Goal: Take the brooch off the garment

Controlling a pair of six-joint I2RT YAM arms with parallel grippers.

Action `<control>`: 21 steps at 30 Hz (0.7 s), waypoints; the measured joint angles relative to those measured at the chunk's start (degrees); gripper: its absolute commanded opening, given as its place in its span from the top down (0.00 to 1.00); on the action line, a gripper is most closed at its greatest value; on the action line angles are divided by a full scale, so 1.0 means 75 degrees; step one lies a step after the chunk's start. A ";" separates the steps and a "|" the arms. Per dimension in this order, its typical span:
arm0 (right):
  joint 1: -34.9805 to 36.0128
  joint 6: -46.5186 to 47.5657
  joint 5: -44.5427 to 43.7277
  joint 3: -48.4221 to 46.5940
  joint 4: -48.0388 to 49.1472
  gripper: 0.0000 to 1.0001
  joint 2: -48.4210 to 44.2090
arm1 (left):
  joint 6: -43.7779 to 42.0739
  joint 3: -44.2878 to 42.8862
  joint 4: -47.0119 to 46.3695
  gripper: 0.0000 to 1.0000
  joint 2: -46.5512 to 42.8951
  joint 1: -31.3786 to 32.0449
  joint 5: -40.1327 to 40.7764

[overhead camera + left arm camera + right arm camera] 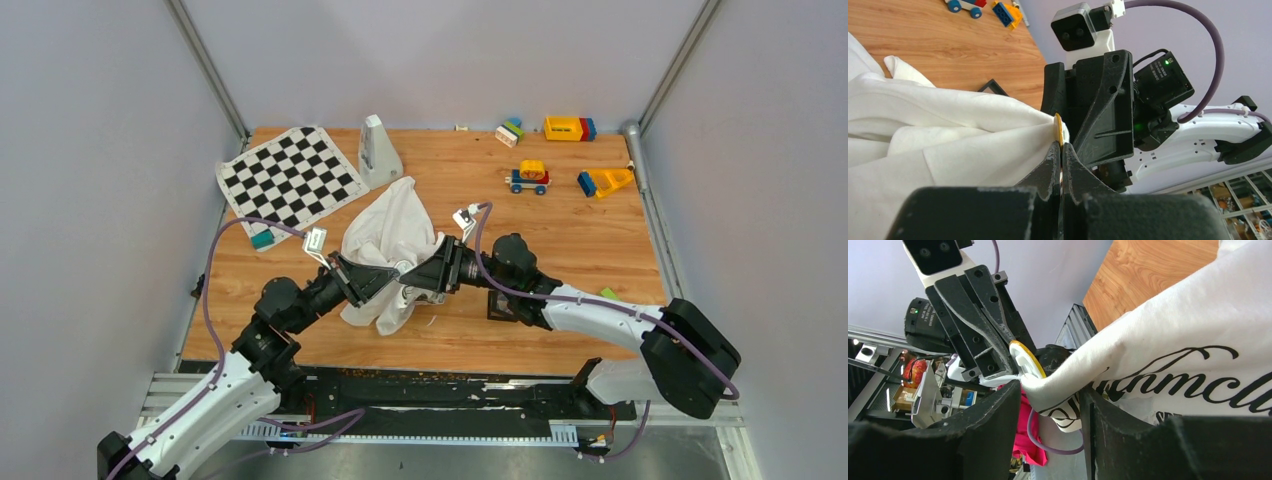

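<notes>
Where both arms meet over the crumpled white cloth T-shirt [395,225] with black script, the left gripper [1061,150], entering from 8 o'clock, is clamped tight on the small golden-brown metal brooch [1059,129], a thin disc touching the cloth in the shirt's 6 o'clock half. From 3 o'clock, the right gripper [1051,390] stands half-parted astride a shirt fold, with a gap beside one finger.

garment [392,225] heaped mid-table, bare tabletop [580,250] right of it, toys [528,178] behind

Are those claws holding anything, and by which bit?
The left gripper pinches the brooch by its rim. The right gripper straddles a fold of the shirt beside it; whether it grips cannot be told.
</notes>
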State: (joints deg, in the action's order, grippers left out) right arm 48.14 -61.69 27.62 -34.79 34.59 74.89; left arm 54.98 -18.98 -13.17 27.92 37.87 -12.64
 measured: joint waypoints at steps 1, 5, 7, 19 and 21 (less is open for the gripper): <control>0.0000 -0.0035 -0.0003 0.0006 0.0070 0.53 0.0000 | 0.0015 0.0009 -0.0026 1.00 -0.0006 0.0000 -0.0015; 0.0000 -0.0216 -0.0012 0.0207 0.0542 0.56 -0.0012 | 0.0067 0.0131 -0.0181 1.00 -0.0117 0.0000 -0.0064; 0.0000 -0.0283 -0.0050 0.0347 0.0679 0.57 -0.0052 | 0.0090 0.0187 -0.0201 1.00 -0.0184 0.0000 -0.0087; 0.0000 -0.0300 -0.0207 0.0501 0.0647 0.68 -0.0393 | 0.0271 0.0455 -0.0463 1.00 -0.0353 -0.0003 -0.0251; 0.0000 -0.0306 -0.0204 0.0501 0.0650 0.69 -0.0393 | 0.0289 0.0455 -0.0478 1.00 -0.0356 -0.0003 -0.0274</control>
State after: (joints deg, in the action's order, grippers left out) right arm 48.14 -63.99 26.09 -31.03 39.46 71.94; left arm 57.14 -15.57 -16.75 25.26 37.85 -14.70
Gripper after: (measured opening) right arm 0.328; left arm 0.007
